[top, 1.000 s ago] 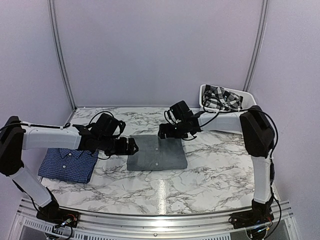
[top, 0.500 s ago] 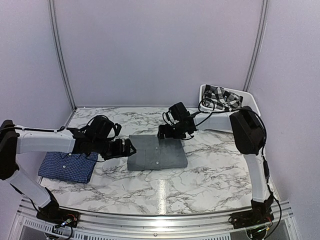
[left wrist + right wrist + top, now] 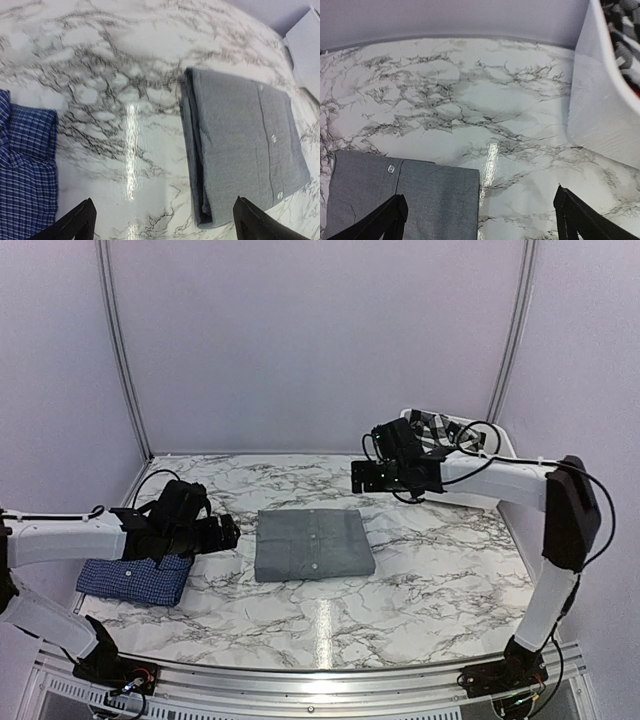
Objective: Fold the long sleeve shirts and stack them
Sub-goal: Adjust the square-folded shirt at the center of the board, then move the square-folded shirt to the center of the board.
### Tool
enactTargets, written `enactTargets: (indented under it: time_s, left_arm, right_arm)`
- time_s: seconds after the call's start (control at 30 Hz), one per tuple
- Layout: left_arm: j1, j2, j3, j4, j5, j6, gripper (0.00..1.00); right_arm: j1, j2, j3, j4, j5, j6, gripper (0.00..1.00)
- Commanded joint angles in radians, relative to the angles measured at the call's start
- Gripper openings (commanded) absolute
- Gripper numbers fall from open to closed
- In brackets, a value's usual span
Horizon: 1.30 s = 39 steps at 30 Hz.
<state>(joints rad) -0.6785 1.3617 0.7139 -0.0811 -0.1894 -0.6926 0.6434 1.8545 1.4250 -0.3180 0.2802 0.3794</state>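
Two folded shirts on white marble-patterned tabletop [image 3: 420, 590], well apart, not stacked.

Shirt 1: plain grey collared button-up shirt [image 3: 314, 545], folded to a neat rectangle. Lies flat near table centre, button placket facing up and running front to back. Three small buttons visible from left wrist camera [image 3: 245, 150]; folded layers showing along its left edge. Only its far end with one button seen from right wrist camera [image 3: 400, 200].

Shirt 2: dark blue fine-check collared shirt [image 3: 135, 578], folded, at left side of table toward the near edge. Partly covered by left arm in overhead view. Only one end in left wrist view [image 3: 22, 170].

Left gripper [image 3: 232, 533]: over bare marble between the two shirts, pointing toward the grey one. Fingers spread wide, both tips at lower corners of wrist view [image 3: 165, 225], nothing between them. Touching neither shirt.

Right gripper [image 3: 358, 478]: raised above the table beyond the grey shirt's far right corner, between shirt and basket. Fingers likewise spread wide [image 3: 482, 220], empty, clear of the cloth.

White plastic basket [image 3: 403, 435] at far right corner, with a black-and-white plaid cloth [image 3: 445, 435] bunched inside. Basket wall [image 3: 590, 100] and a bit of plaid [image 3: 625, 30] at right edge of right wrist view.
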Motion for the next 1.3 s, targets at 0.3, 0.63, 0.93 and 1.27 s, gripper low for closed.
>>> enactTargets:
  time_s: [0.3,0.63,0.93,1.27]
  left_arm:
    - [0.008,-0.126,0.079,-0.04,-0.232,0.102,0.99]
    - [-0.025,0.076,0.157,0.007,0.021,-0.031,0.99]
    - [-0.024,0.261,0.26,-0.007,0.164,-0.116,0.87]
    - [-0.024,0.412,0.368,-0.143,0.153,-0.122,0.77]
  right_arm:
    - [0.013,-0.332,-0.338,0.068,0.105,-0.029,0.99]
    - [-0.003,-0.42,-0.506,0.036,0.046,0.028,0.98]
    - [-0.003,-0.562,-0.625,0.077,0.032,-0.001,0.99]
    - [-0.012,-0.737,-0.741,0.134,0.04,0.0,0.98]
